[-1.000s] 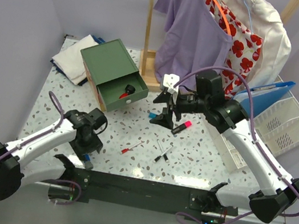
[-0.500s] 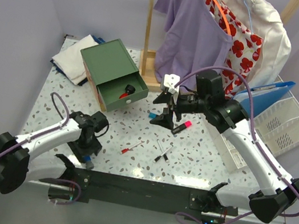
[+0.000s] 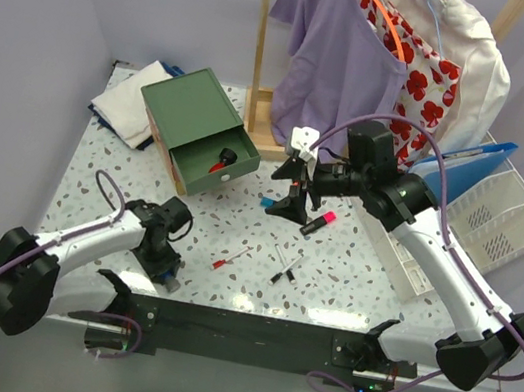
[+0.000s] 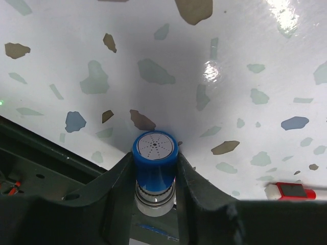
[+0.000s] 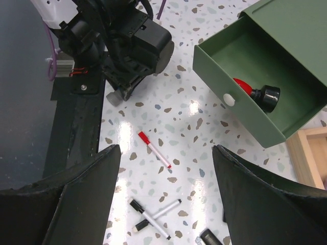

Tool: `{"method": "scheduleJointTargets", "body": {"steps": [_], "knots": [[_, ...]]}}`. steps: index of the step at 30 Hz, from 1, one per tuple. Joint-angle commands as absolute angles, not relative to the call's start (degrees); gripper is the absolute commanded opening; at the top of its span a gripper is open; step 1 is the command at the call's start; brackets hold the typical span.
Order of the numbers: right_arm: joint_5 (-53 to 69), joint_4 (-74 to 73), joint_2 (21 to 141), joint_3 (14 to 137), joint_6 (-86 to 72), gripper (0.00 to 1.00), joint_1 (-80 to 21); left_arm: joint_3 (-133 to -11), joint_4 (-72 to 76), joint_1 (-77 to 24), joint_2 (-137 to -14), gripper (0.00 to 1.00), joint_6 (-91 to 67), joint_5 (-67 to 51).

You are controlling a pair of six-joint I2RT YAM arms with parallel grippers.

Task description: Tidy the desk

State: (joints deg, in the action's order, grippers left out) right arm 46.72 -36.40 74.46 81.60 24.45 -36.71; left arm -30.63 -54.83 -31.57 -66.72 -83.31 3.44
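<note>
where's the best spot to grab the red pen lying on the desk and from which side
Take the red pen by the middle of its white barrel, coming straight down from above and closing across the shaft. It lies flat on the desk, so only its long sides are exposed, and it sits clear of the crossed black-capped markers.

1. A blue-capped cylinder (image 4: 155,153) sits between the two dark jaws, seen end-on, and each jaw presses against one of its sides.
2. Its flat top is a grey disc dotted with tiny holes, and below the blue cap the body turns whitish.
3. Behind it lies the glossy white desk (image 4: 230,61) with scattered speckles.
4. A black bar (image 4: 30,168) crosses the lower left.
5. A red marker (image 4: 294,190) lies on the desk at the lower right, apart from the jaws.
</note>
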Motion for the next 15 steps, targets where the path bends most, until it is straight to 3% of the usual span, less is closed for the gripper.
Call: {"method": "scheduleJointTargets", "body": {"steps": [1, 8, 15], "knots": [[49.0, -36.1, 73.6, 82.9, 24.2, 0.77, -36.2, -29.5, -52.7, -31.9, -63.8, 0.2, -82.2, 5.4], [48.5, -38.2, 74.4, 83.6, 26.7, 0.77, -35.2, -36.7, -56.1, -32.0, -49.4, 0.01, -77.5, 4.9], [48.6, -40.2, 76.1, 83.8, 29.0, 0.77, -33.8, -48.8, -61.4, -31.9, -41.3, 0.0, -68.3, 17.8]]}}
